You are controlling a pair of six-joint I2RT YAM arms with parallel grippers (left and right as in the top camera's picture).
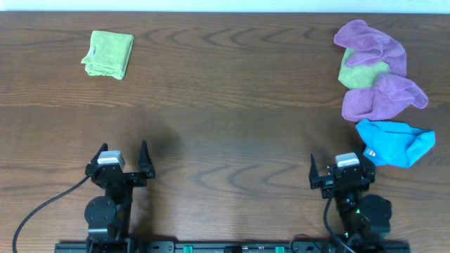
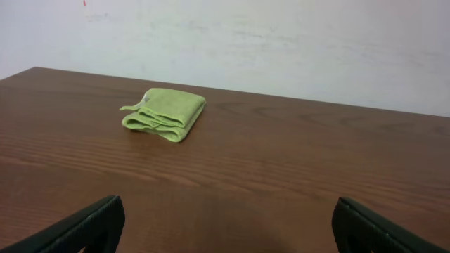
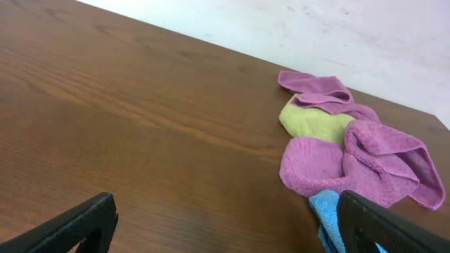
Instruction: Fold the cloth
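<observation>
Right gripper [image 1: 340,164] spread wide, cloth [image 1: 383,98] crumpled, neighbouring lime cloth [image 1: 361,73] half hidden

A folded lime-green cloth [image 1: 107,54] lies on the worktop [image 1: 232,91] far left of the blue cloth [image 1: 394,142]; a second green cloth [image 1: 362,72] lies near the blue one.

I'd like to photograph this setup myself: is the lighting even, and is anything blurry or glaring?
Overhead: soft, even light, only a faint shadow beside the left end effector. Left wrist: the folded green cloth is sharp, the dark fingers soft-edged. Right wrist: mild sheen on the table, no glare.
</observation>
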